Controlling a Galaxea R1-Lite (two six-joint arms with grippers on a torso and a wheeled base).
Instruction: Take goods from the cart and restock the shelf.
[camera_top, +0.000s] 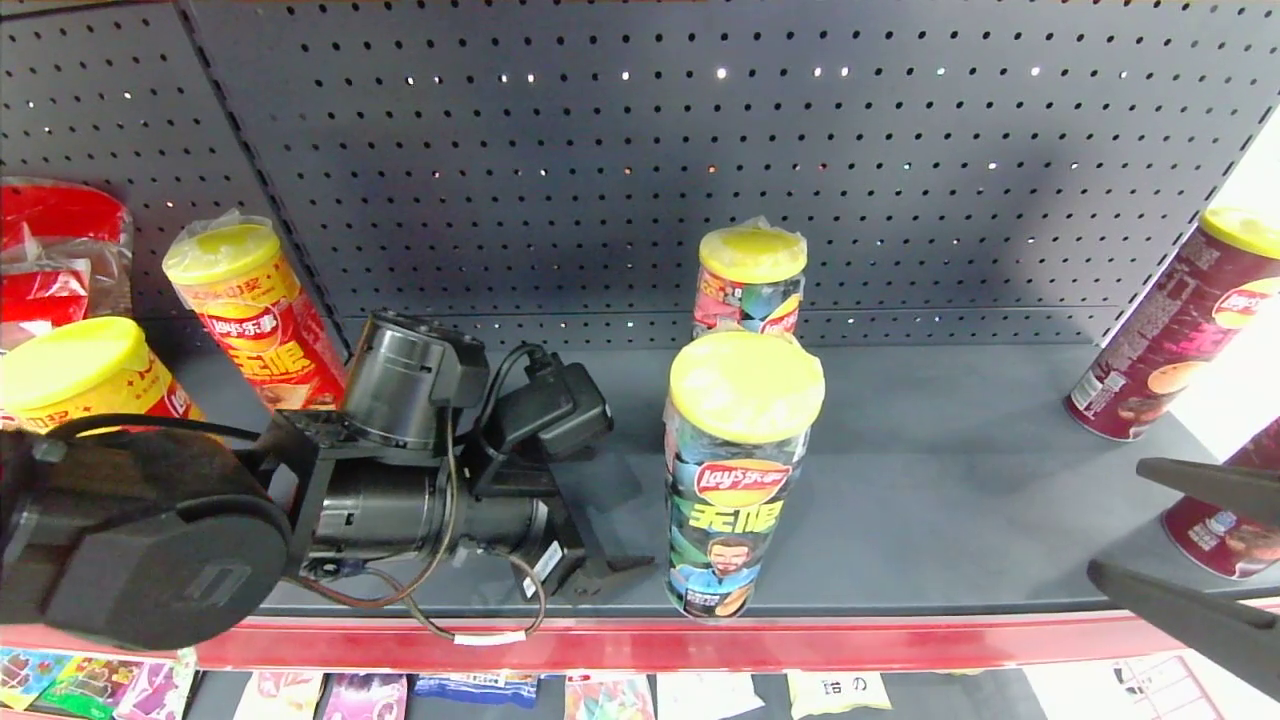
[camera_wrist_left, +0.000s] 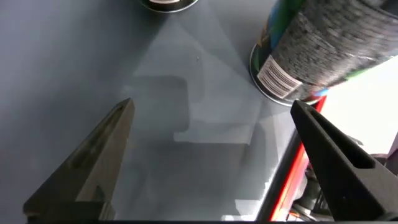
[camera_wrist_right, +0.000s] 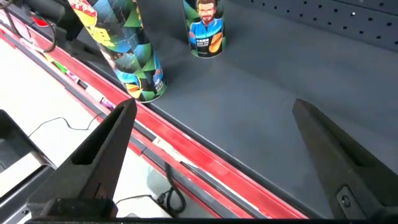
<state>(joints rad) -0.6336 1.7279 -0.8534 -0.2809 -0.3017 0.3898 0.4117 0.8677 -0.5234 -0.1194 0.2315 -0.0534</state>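
Shelf, grey deck, red front lip; green chip can upright at lip. My left gripper just left of green chip can, spread wide, holding nothing. My right gripper well right of it, wide, holding nothing. Second can just behind it.

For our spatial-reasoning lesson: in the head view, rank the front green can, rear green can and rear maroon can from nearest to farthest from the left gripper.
1. Front green can, just right of the left gripper.
2. Rear green can, behind it.
3. Rear maroon can, far right.
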